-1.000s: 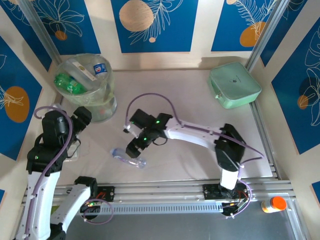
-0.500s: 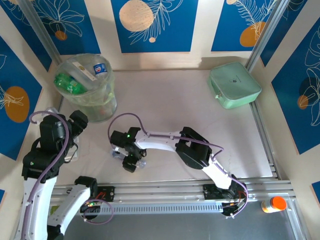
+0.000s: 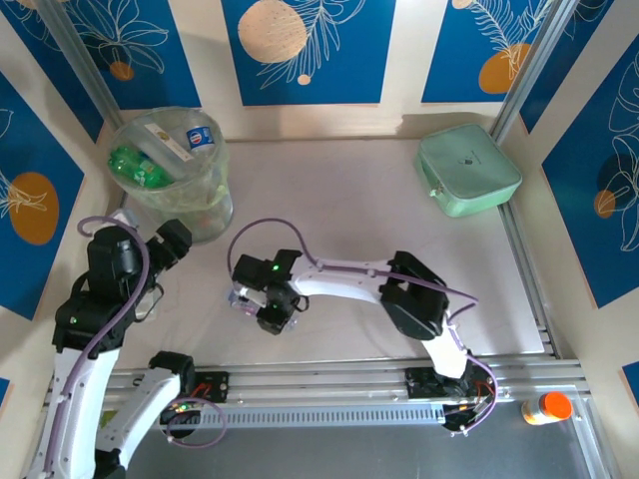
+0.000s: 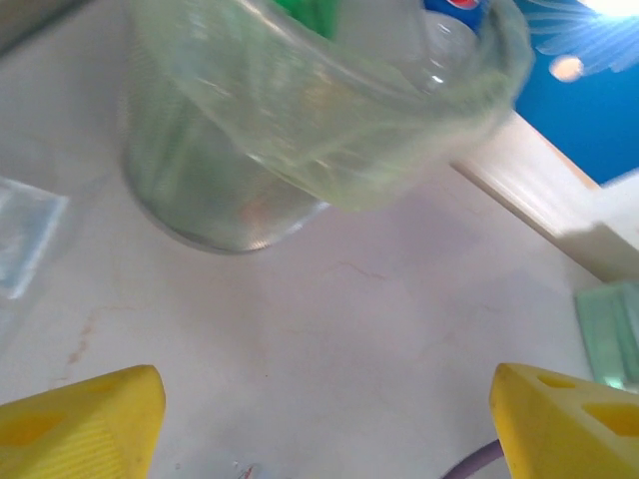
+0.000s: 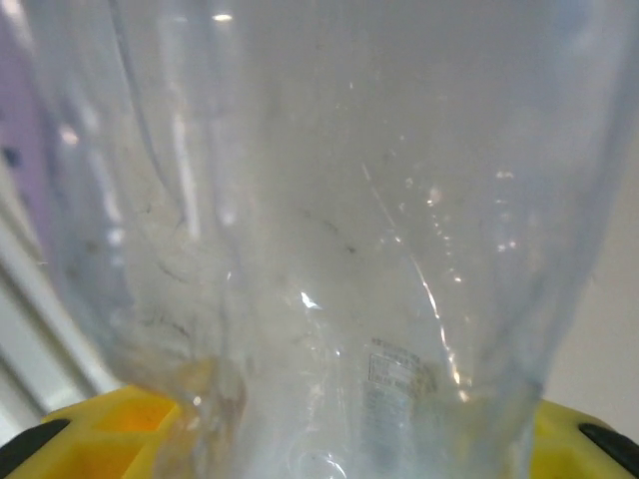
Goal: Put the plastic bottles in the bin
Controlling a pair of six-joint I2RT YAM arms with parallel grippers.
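Right tool (image 5: pixel 319 439), seen from its own wrist: the two yellow fingers (image 5: pixel 70 434) press on either side of a clear bottle (image 5: pixel 319 200), whose crumpled wall spans the whole gap, so we read the tool as clamped on it. A second ago the tool stood wide apart above this bottle. Since then the arm has swung down, and the fingers have drawn in around it. We take this to mean that the grasp is made and the lift is the next step. In the top view the bottle lies low at the near left of the surface (image 3: pixel 379 230), short of the bin at the far left corner. The bin already holds a green bottle (image 3: pixel 138 168) and a blue-labelled one (image 3: pixel 202 137). The left tool (image 4: pixel 324 399) has its fingers well apart and hangs empty just before the bin. A mint case (image 3: pixel 467 170) sits at the far right, and blue leaf-print panels (image 3: pixel 305 50) wall the cell.
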